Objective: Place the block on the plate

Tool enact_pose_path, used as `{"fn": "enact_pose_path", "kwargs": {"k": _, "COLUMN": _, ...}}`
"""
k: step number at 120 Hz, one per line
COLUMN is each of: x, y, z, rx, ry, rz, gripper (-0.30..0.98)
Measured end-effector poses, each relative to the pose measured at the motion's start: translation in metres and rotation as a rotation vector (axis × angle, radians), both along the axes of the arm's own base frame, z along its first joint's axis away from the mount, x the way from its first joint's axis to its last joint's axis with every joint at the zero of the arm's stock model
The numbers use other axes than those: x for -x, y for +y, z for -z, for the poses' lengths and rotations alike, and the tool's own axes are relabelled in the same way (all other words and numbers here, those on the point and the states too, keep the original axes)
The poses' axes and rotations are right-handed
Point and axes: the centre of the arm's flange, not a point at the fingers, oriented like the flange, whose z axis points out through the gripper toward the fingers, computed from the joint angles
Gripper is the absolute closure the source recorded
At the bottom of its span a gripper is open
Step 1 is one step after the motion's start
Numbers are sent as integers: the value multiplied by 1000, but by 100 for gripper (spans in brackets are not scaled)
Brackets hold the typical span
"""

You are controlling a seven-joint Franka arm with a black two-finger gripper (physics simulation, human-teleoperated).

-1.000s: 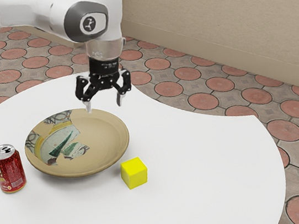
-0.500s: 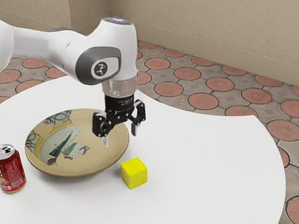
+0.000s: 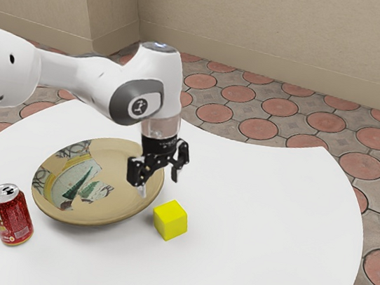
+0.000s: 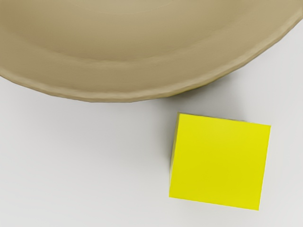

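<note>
Black and two-fingered, the gripper [image 3: 159, 183] hangs with its fingers spread over the white, curved-edged table [image 3: 271, 218]. On that sit a round, tan, ceramic-looking plate [image 3: 122, 199], a red cylindrical metal can [image 3: 13, 217] near it and, just beside the rim, the yellow cube-shaped block [image 3: 170, 220].

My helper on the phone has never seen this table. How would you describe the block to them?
On the white table lies a wide tan plate. Just off its rim, toward the exterior view's right, sits the block: a plain yellow cube, unlike the round plate and the red can.
</note>
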Motion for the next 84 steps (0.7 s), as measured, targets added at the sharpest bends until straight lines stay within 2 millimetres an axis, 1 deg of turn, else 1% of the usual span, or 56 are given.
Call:
{"fn": "enact_pose_path", "kwargs": {"k": 10, "x": -12, "y": -2, "z": 8, "rx": -11, "ry": -1, "rz": 0, "gripper": 0}}
{"fn": "enact_pose_path", "kwargs": {"k": 26, "x": -23, "y": -4, "z": 26, "rx": -25, "ry": 12, "rz": 0, "gripper": 0}}
{"fn": "enact_pose_path", "kwargs": {"k": 52, "x": -28, "y": -2, "z": 40, "rx": -28, "ry": 14, "rz": -2, "gripper": 0}}
{"fn": "enact_pose_path", "kwargs": {"k": 68, "x": -31, "y": 0, "z": 57, "rx": -33, "ry": 16, "rz": -5, "gripper": 0}}
{"fn": "enact_pose_path", "kwargs": {"k": 84, "x": -34, "y": -1, "z": 68, "rx": -33, "ry": 0, "rz": -4, "gripper": 0}}
